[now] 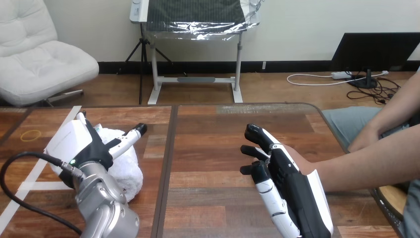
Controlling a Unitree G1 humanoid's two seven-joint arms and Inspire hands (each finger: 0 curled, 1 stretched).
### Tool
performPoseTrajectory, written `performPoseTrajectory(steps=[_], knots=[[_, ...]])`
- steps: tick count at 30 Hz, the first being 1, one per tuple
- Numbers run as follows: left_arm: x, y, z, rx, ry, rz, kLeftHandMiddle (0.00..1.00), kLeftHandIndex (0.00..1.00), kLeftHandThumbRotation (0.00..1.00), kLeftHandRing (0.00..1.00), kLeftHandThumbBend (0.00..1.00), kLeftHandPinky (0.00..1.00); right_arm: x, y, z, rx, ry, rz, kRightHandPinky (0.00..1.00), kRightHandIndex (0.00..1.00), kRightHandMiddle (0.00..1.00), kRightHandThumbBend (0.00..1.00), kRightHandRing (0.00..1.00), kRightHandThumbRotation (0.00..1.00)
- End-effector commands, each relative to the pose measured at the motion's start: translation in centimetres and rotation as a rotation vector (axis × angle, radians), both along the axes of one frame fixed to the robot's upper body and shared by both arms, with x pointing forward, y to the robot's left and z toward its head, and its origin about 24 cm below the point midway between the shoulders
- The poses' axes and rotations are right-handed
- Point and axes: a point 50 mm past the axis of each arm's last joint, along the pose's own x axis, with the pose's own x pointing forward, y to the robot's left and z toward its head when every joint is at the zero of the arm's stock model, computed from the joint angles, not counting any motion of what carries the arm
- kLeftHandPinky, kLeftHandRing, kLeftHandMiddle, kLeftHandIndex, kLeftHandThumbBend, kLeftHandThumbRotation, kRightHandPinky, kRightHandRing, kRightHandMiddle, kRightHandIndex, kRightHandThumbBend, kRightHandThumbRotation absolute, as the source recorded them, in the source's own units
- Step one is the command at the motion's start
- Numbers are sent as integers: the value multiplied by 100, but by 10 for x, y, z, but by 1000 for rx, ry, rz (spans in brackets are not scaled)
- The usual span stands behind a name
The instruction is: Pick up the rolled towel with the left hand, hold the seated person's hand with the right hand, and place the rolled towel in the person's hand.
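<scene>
Rolled towel [126,167] white, crumpled, under left hand [74,142], fingers spread straight; right hand [286,182] covers person's hand [301,165], grip unclear.

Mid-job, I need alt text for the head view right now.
The robot's left hand lies over the white rolled towel at the left of the wooden table. Its right hand covers the end of the person's forearm, which reaches in from the right.

On the worktop [208,148] the towel [125,166] lies at the left, partly under the left hand [81,144], a ring [30,134] lies farther left, and at the right the right hand [282,173] stands before the person's hand [303,164], whose forearm enters from the right edge.
</scene>
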Motion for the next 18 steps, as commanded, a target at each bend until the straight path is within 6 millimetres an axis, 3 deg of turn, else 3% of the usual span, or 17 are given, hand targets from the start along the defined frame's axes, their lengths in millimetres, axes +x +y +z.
performPoseTrajectory(steps=[1,18], knots=[[15,0,23,82,-53,-13,92,98,85,86,98,75,11,3,12,34,-65,-12,66,87,88,64,82,89],[13,4,16,151,40,-6,97,100,90,93,100,85,10,2,11,23,-55,0,65,88,91,65,83,90]])
